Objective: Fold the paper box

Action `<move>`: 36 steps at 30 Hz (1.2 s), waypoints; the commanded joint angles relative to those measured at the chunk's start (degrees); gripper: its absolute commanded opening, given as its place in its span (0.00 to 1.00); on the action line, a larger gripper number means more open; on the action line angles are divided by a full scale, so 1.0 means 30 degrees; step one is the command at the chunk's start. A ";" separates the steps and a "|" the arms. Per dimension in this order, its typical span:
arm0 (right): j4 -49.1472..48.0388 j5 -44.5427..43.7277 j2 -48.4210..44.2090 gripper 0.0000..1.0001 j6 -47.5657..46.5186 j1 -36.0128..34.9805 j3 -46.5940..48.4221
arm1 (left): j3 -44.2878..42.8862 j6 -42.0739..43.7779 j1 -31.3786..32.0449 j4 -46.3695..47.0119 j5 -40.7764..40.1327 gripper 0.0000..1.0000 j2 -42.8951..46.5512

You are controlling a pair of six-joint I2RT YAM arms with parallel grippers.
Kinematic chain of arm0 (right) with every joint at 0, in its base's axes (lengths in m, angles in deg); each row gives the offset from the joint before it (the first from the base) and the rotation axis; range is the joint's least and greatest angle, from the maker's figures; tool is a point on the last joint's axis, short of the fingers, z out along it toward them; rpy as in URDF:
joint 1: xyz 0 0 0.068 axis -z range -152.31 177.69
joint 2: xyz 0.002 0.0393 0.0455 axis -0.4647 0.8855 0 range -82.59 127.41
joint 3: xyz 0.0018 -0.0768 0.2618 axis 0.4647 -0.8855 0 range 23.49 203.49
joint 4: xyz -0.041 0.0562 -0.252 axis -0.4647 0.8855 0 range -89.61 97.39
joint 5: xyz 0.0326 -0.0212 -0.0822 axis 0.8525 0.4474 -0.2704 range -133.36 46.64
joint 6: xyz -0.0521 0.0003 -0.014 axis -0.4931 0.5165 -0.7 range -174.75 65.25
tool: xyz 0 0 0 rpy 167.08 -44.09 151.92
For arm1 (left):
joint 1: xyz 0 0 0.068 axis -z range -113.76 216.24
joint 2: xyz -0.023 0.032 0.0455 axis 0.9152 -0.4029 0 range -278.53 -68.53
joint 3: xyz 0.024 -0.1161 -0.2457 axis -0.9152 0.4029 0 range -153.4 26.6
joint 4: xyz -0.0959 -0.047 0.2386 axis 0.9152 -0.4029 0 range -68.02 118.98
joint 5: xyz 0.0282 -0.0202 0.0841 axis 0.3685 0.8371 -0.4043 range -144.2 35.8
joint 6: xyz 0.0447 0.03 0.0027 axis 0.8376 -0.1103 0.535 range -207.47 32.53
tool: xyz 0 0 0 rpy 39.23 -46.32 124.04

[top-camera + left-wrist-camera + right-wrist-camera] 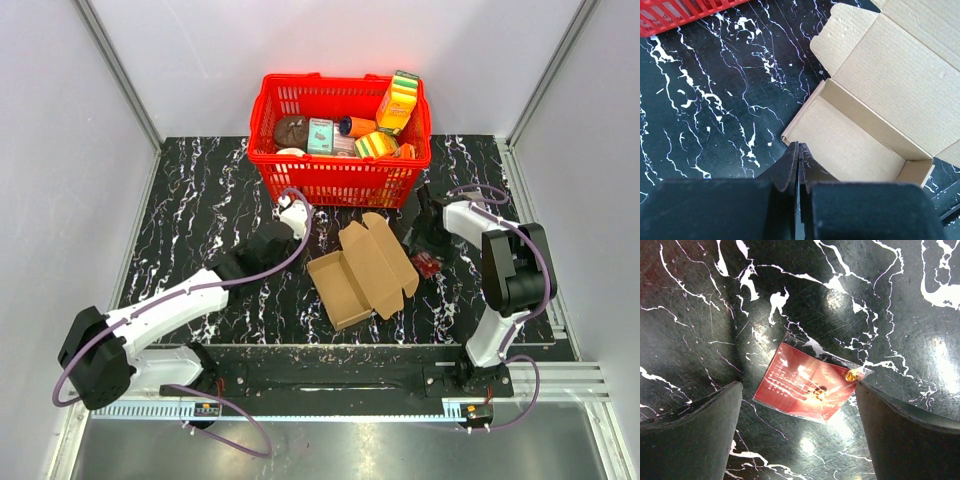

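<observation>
The black, white-veined table is carrying several things. A red basket is sitting at the far edge, about midway across. In front of it the paper box is lying open near the middle, its shallow tray facing up and its lid panel spreading out toward the far right. Just to the box's right, apart from it, a small red packet is resting flat and glinting under the light.

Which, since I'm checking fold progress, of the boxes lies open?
The brown paper box, lid open, outside the red basket; the printed boxes inside look closed.
</observation>
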 commanded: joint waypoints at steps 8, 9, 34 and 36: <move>0.0638 -0.1906 -0.0897 1.00 0.0571 -0.0141 -0.1303 | 0.0603 0.0102 -0.0076 0.0980 -0.0155 0.00 0.0938; 0.0579 -0.1994 -0.1073 0.99 0.0542 -0.0112 -0.1362 | 0.0574 0.0073 -0.0076 0.1009 -0.0126 0.00 0.0938; -0.1267 0.0817 -0.1515 0.88 0.0893 -0.0141 -0.3178 | 0.0983 -0.0015 -0.0076 0.0629 -0.0184 0.00 0.1700; -0.1442 0.1022 -0.1427 0.86 0.0893 -0.0141 -0.3266 | 0.1042 0.0014 -0.0076 0.0629 -0.0213 0.00 0.1729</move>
